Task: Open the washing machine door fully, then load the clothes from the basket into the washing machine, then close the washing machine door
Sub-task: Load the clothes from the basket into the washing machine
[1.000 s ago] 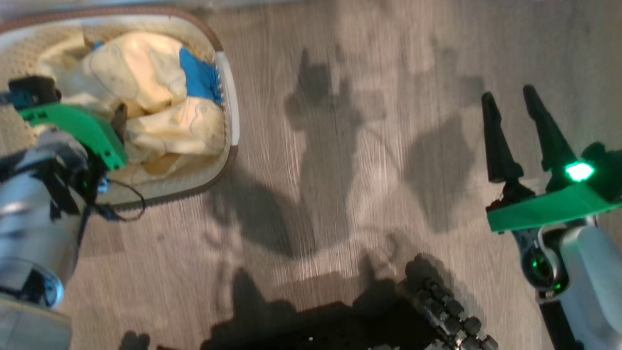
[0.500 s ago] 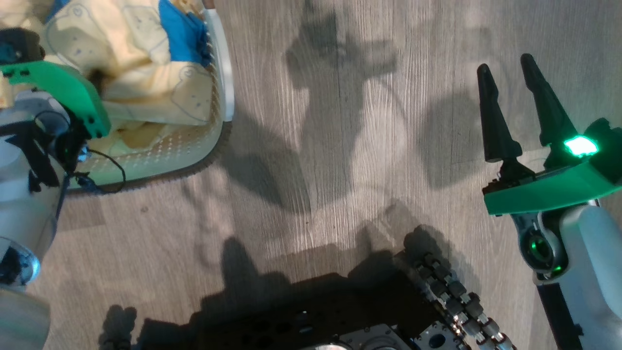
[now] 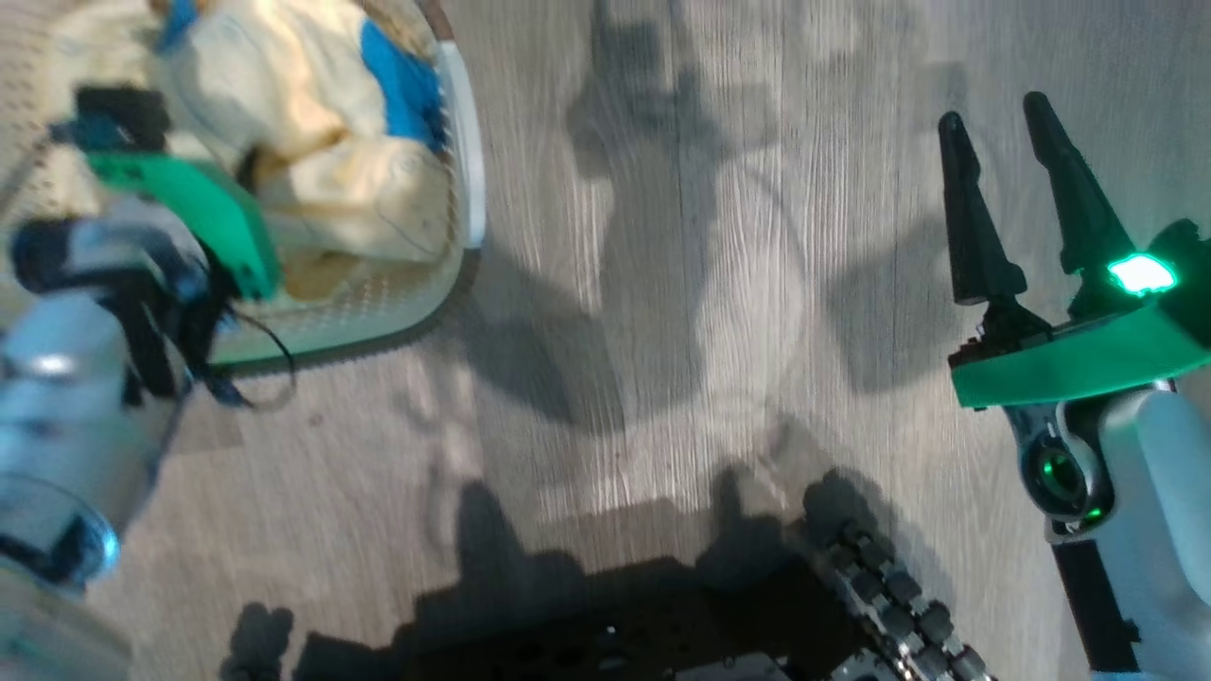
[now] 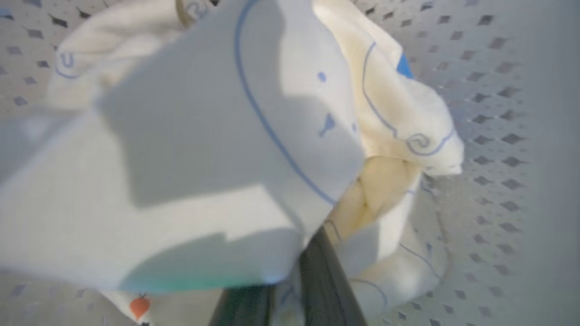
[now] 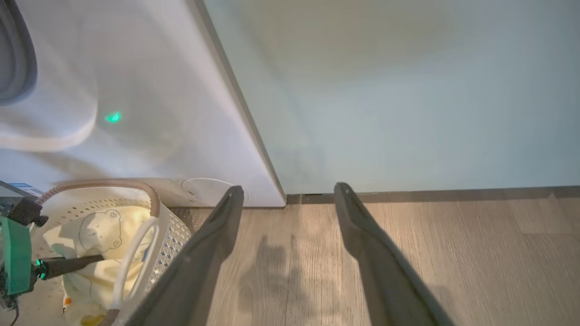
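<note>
Clothes (image 3: 322,123) of pale yellow, printed with bear outlines and edged in bright blue, lie heaped in the cream perforated basket (image 3: 378,303). It stands on the grey wood floor (image 3: 662,284) just in front of the white washing machine (image 5: 136,90). The left fingers (image 4: 321,271) reach down into the heap and are drawn together on a fold of the yellow cloth (the fabric bunches over them and hides their tips, so how much they hold is hard to say). The right fingers (image 3: 974,227) stand wide apart with nothing between them. They hang above bare floor well to the right of the basket and point toward the foot of a pale teal cabinet (image 5: 408,90) beside the washing machine. A strip of the machine's grey door seal (image 5: 13,54) shows at the edge of the right wrist view.
</note>
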`<state>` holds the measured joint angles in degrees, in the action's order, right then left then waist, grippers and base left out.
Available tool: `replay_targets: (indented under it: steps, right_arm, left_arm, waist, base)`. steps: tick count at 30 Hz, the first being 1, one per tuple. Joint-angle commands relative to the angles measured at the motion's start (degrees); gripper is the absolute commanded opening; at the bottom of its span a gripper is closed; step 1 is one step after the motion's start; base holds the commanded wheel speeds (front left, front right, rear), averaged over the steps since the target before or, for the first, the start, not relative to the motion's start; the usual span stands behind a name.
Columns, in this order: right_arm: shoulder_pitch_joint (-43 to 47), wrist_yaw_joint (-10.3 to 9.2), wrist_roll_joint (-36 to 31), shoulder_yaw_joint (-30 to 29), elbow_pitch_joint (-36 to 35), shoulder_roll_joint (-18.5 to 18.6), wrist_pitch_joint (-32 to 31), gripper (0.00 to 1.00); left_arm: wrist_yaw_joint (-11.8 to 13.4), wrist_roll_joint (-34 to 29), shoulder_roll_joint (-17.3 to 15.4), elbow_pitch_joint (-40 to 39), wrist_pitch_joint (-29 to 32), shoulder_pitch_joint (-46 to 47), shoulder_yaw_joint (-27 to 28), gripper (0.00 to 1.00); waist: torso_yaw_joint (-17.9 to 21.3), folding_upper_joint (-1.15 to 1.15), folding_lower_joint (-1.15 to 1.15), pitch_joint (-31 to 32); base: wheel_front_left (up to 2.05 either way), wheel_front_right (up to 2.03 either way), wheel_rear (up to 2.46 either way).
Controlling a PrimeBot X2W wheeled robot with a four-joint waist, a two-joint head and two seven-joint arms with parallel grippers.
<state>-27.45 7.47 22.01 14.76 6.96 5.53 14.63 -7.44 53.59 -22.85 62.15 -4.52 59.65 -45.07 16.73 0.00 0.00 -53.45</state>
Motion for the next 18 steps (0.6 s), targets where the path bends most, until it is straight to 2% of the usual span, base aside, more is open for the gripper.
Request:
replay_targets:
  steps: [1, 9, 18]
  right_arm:
    - [2.79, 0.02, -0.38, 0.06, -0.87, 0.84, 0.37, 1.0]
    - [6.88, 0.02, 0.14, -0.67, 1.04, 1.42, 0.37, 1.0]
    - [13.67, 0.02, 1.71, -1.19, 2.95, 2.95, 0.37, 1.0]
  left_arm:
    - [-0.04, 0.75, -1.49, -0.75, -1.09, -2.86, 0.33, 0.0]
    - [-0.04, 6.56, -0.4, -5.27, -6.56, -10.62, -4.07, 0.0]
    - [-0.04, 10.9, -1.0, -9.0, -10.29, -16.9, -5.66, 0.0]
  waist:
    - [-1.12, 0.0, 0.0, 3.19]
    - [-3.56, 0.0, 0.0, 14.82]
    - [-5.73, 0.0, 0.0, 28.61]
  base:
    - [0.0, 0.0, 0.0]
    - [0.0, 0.0, 0.0]
    - [0.0, 0.0, 0.0]
